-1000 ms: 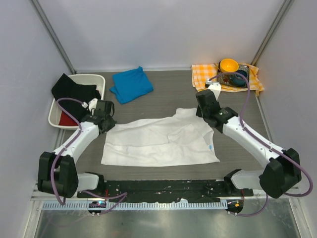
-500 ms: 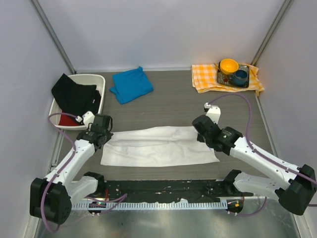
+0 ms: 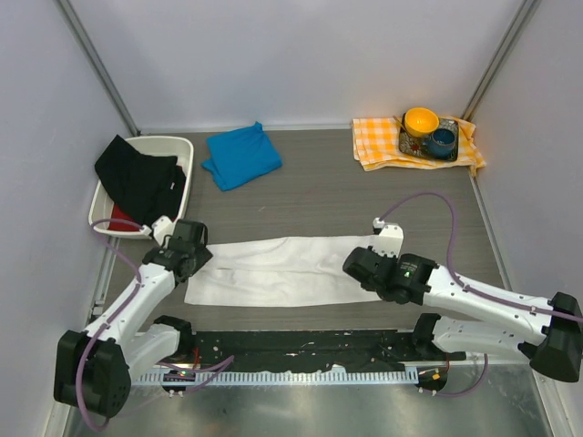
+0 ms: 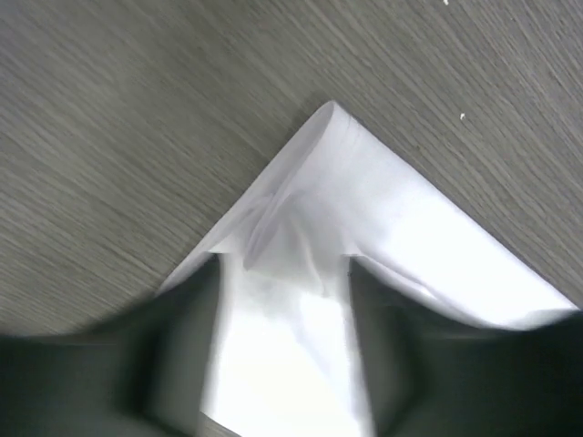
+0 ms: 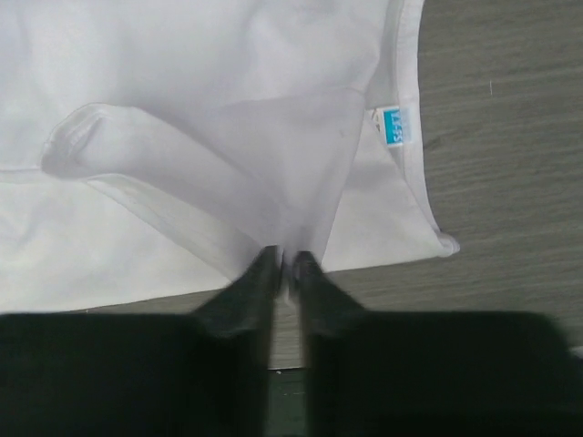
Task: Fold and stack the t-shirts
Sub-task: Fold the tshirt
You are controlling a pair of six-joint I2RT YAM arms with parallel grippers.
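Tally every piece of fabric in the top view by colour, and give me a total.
white t-shirt: 1
blue t-shirt: 1
black garment, in the tub: 1
red cloth, beneath the black one: 1
orange-and-white checked cloth: 1
Total: 5
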